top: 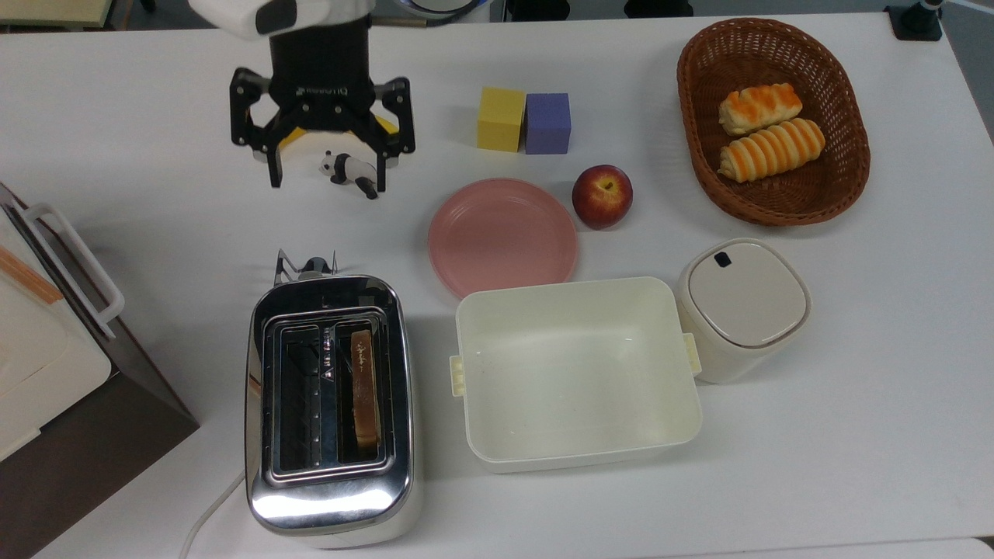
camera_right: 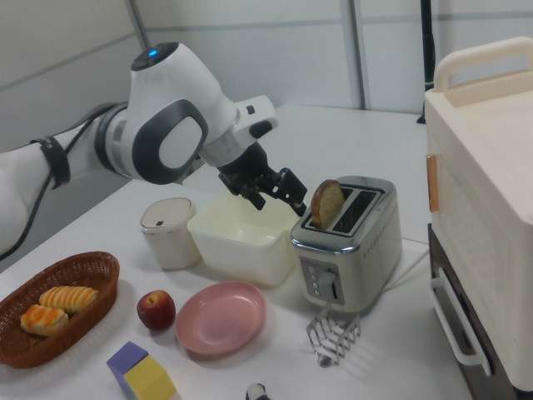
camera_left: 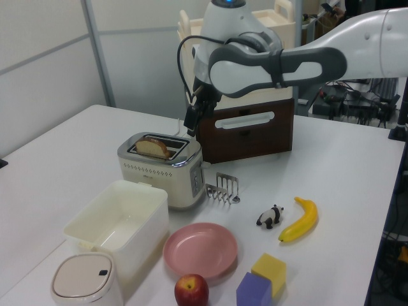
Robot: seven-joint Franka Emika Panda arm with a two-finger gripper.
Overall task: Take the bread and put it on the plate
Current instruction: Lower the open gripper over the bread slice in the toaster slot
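The bread point(top: 363, 387) is a thin brown slice standing upright in the right slot of the chrome toaster point(top: 330, 497), its top sticking out point(camera_left: 152, 148) point(camera_right: 326, 204). In the top view the pink plate point(top: 502, 237) lies to the right of the toaster and farther back, with nothing on it point(camera_left: 200, 250) point(camera_right: 221, 318). My gripper point(top: 328, 185) hangs open, fingers spread wide, in the air over the toy panda and the banana, beyond the toaster's far end. In the right view the gripper point(camera_right: 279, 193) is just left of the bread's top, apart from it.
A cream tub point(top: 578, 373) sits right of the toaster, beside a lidded white canister point(top: 742, 307). An apple point(top: 602, 196), yellow and purple cubes point(top: 524, 120), a basket of rolls point(top: 773, 120), a panda point(top: 349, 167), a toast rack point(top: 304, 266) and a cabinet point(top: 46, 365) surround the area.
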